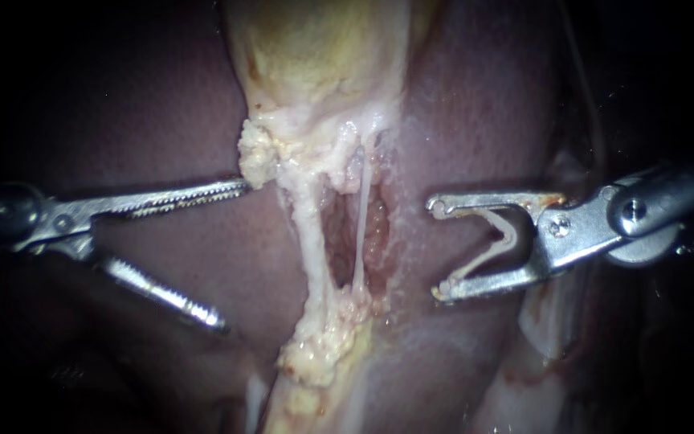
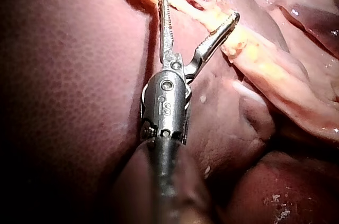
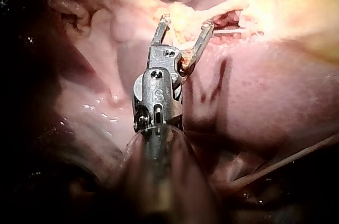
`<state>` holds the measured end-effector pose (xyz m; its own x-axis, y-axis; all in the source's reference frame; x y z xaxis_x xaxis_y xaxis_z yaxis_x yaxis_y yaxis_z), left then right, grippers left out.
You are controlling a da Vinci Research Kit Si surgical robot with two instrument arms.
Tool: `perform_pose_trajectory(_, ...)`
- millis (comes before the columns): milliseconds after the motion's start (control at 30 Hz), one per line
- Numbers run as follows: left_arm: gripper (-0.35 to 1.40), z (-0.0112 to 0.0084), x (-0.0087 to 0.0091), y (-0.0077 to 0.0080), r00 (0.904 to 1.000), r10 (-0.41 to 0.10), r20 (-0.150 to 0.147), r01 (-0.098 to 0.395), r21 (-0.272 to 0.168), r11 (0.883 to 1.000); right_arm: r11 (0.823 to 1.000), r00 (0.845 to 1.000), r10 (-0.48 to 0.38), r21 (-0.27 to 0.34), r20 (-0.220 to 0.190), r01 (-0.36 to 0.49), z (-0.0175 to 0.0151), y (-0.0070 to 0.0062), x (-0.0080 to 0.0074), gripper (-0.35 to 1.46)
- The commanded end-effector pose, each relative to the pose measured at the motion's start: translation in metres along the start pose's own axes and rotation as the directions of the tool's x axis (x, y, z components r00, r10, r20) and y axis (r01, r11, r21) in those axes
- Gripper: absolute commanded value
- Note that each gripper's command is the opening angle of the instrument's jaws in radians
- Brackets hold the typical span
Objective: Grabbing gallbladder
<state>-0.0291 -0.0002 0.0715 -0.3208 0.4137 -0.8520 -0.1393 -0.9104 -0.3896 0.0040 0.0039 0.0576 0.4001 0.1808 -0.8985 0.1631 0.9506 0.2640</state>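
The pale yellow gallbladder (image 1: 319, 56) hangs from the top middle of the endoscope view, narrowing into fatty strands. Two whitish tubes, a thick one (image 1: 312, 241) and a thin one (image 1: 361, 217), run down over a raw window in the liver bed. My left instrument (image 1: 233, 255) comes in from the left with serrated jaws open; its upper jaw tip touches the fatty lump (image 1: 257, 153) at the gallbladder's neck. My right instrument (image 1: 438, 249) stands open just right of the tubes, holding an open whitish clip. The left wrist view shows the left instrument (image 2: 198, 7) open beside the fatty strand (image 2: 243, 44).
Dark red liver (image 1: 162, 104) lies on both sides of the gallbladder. A second fatty clump (image 1: 323, 345) sits where the tubes join at the bottom middle. Pale tissue folds (image 1: 540, 321) lie under the right instrument's shaft.
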Motion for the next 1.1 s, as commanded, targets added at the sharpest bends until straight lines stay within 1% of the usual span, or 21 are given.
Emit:
perform_pose_trajectory(33,0.96,0.0,0.0,0.0,1.0,-0.001,0.0,0.001,-0.003,1.0,1.0,1.0,0.0,0.0,0.0,0.0,0.0,0.0,0.0,0.5)
perform_pose_trajectory(100,0.96,-0.0002,0.0001,-0.0001,1.0,-0.001,0.001,0.001,0.003,1.0,1.0,1.0,0.0,0.0,0.0,0.0,0.0,0.0,0.0,0.5)
perform_pose_trajectory(167,0.96,-0.0005,0.0004,-0.0004,0.9999,-0.014,0.005,0.014,0.02,1.0,1.0,1.0,0.0,0.0,0.0,0.0,0.0,0.0,0.0,0.5)
perform_pose_trajectory(267,0.94,-0.0014,0.0011,-0.0013,0.9989,-0.045,0.015,0.044,0.071,0.997,1.0,1.0,0.0,0.0,0.0,0.0,0.0,0.0,0.0,0.5)
perform_pose_trajectory(300,0.93,-0.0018,0.0014,-0.0018,0.9976,-0.066,0.017,0.065,0.095,0.993,1.0,1.0,0.0,0.0,0.0,0.0,0.0,0.0,0.0,0.5)
perform_pose_trajectory(333,0.93,-0.002,0.0016,-0.0022,0.9969,-0.076,0.02,0.073,0.111,0.991,1.0,1.0,0.0,0.0,0.0,0.0,0.0,0.0,0.0,0.5)
perform_pose_trajectory(367,0.89,-0.0021,0.0018,-0.0026,0.9956,-0.091,0.02,0.088,0.126,0.988,1.0,1.0,0.0,0.0,0.0,0.0,0.0,0.0,0.0,0.5)
perform_pose_trajectory(400,0.88,-0.0023,0.002,-0.0031,0.9926,-0.12,0.021,0.115,0.153,0.981,1.0,1.0,0.0,0.0,0.0,0.0,0.0,0.0,0.0,0.5)
perform_pose_trajectory(500,0.84,-0.0021,0.0024,-0.0042,0.9856,-0.168,0.018,0.162,0.192,0.968,1.0,1.0,0.0,-0.001,0.0,0.0,0.0001,0.0001,0.0,0.5)
perform_pose_trajectory(567,0.79,-0.0016,0.0025,-0.0046,0.9815,-0.191,0.014,0.184,0.206,0.961,1.0,1.0,0.0,-0.001,0.0,0.0,0.0001,0.0001,0.0,0.5)
perform_pose_trajectory(600,0.74,-0.0012,0.0025,-0.0048,0.9764,-0.216,0.009,0.209,0.214,0.954,1.0,1.0,0.0,-0.001,0.0,0.0,0.0001,0.0001,0.0,0.5)
perform_pose_trajectory(667,0.66,-0.0005,0.0027,-0.0051,0.9689,-0.247,0.002,0.241,0.225,0.944,1.0,1.0,0.001,-0.001,0.0,-0.001,0.0001,0.0001,0.0,0.5)
perform_pose_trajectory(767,0.59,0.0007,0.0028,-0.0057,0.9619,-0.273,-0.005,0.267,0.238,0.934,1.0,1.0,0.0,-0.001,0.0,0.0,0.0001,0.0001,0.0,0.5)
perform_pose_trajectory(800,0.52,0.001,0.0028,-0.0058,0.9586,-0.285,-0.008,0.278,0.239,0.93,1.0,1.0,0.0,-0.001,0.0,0.0,0.0001,0.0001,0.0,0.5)
perform_pose_trajectory(900,0.14,0.0011,0.0025,-0.006,0.9485,-0.316,-0.018,0.311,0.243,0.919,1.0,1.0,0.0,-0.001,0.0,0.0,0.0001,0.0001,0.0,0.5)
perform_pose_trajectory(933,0.05,0.001,0.0023,-0.006,0.9448,-0.327,-0.021,0.322,0.244,0.915,1.0,1.0,0.0,-0.001,0.0,0.0,0.0001,0.0001,0.0,0.5)
perform_pose_trajectory(1000,-0.1,0.0008,0.0021,-0.006,0.9411,-0.337,-0.023,0.333,0.245,0.911,1.0,1.0,0.0,-0.001,0.0,0.0,0.0001,0.0001,0.0,0.5)
perform_pose_trajectory(1033,-0.33,0.0006,0.002,-0.006,0.939,-0.343,-0.022,0.338,0.245,0.909,1.0,1.0,0.0,-0.001,0.0,0.0,0.0001,0.0001,0.0,0.5)
perform_pose_trajectory(1067,-0.35,0.0004,0.0019,-0.006,0.9369,-0.349,-0.02,0.343,0.245,0.907,1.0,1.0,0.0,-0.001,0.0,0.0,0.0002,0.0001,0.0,0.5)
perform_pose_trajectory(1100,-0.35,0.0002,0.0019,-0.006,0.9327,-0.36,-0.02,0.354,0.245,0.903,1.0,1.0,0.0,-0.001,0.0,0.0,0.0002,0.0001,0.0,0.5)
